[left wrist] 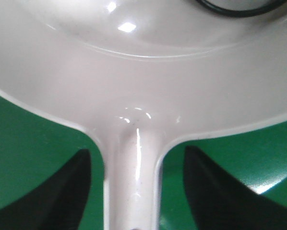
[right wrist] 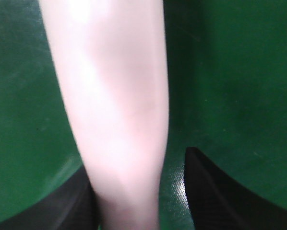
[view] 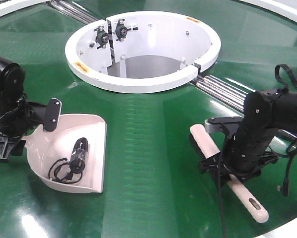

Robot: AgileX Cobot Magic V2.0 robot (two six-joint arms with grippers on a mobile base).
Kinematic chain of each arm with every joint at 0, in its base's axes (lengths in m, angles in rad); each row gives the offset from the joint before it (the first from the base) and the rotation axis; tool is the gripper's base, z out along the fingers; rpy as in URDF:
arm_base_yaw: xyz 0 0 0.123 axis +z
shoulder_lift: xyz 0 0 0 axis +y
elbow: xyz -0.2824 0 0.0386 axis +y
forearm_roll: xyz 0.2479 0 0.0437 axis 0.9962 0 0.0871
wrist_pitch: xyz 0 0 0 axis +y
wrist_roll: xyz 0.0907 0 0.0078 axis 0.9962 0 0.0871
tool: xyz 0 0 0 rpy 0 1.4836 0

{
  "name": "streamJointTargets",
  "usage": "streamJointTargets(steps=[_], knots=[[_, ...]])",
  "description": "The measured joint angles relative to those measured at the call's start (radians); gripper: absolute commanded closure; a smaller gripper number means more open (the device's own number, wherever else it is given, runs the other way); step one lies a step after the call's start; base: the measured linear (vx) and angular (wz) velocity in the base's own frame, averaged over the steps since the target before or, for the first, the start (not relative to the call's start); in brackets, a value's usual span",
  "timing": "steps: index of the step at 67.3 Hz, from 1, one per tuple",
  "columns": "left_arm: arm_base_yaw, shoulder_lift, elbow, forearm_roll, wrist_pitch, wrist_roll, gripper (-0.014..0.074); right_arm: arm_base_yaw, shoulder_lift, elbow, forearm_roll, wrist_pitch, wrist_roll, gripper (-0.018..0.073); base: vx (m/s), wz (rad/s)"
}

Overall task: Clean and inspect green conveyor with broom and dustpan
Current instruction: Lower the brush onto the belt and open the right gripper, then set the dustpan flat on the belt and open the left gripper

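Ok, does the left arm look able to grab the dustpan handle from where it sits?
Probably yes. The left pincer is open and the dustpan handle lies between its fingers. Green conveyor shows in the gap on each side and nothing blocks the way, so closing should catch it.

You see a white ring housing (view: 138,83) on the green conveyor (view: 153,148). Nearer you, to its left, your left tool (view: 8,144) meets a dustpan (view: 86,131) holding a black cable (view: 71,161). To its right, your right tool (view: 235,173) straddles the broom (view: 205,141).
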Motion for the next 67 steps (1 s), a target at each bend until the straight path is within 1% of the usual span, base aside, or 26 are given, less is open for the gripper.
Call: streamJointTargets(steps=[8, 18, 30, 49, 67], knots=[[0.0, 0.0, 0.0, -0.002, 0.016, 0.0, 0.0069, 0.0, 0.0, 0.0, -0.008, 0.0, -0.001, 0.0192, 0.0, 0.0], [0.0, -0.01, 0.0, -0.015, 0.026, 0.0, 0.0071, 0.0, -0.001, 0.0, -0.02, -0.001, -0.001, 0.0192, 0.0, 0.0], [0.0, -0.051, 0.0, -0.061, 0.027, 0.0, 0.0071, 0.0, -0.036, 0.0, -0.022, -0.007, -0.001, 0.0192, 0.0, 0.0], [0.0, -0.128, 0.0, -0.15, 0.058, 0.0, 0.0071, 0.0, -0.097, 0.0, -0.024, -0.008, -0.003, 0.0192, 0.0, 0.0], [0.0, -0.257, 0.0, -0.231, 0.079, 0.0, 0.0071, 0.0, -0.188, 0.0, -0.028, -0.01, -0.024, 0.0192, 0.0, 0.0]])
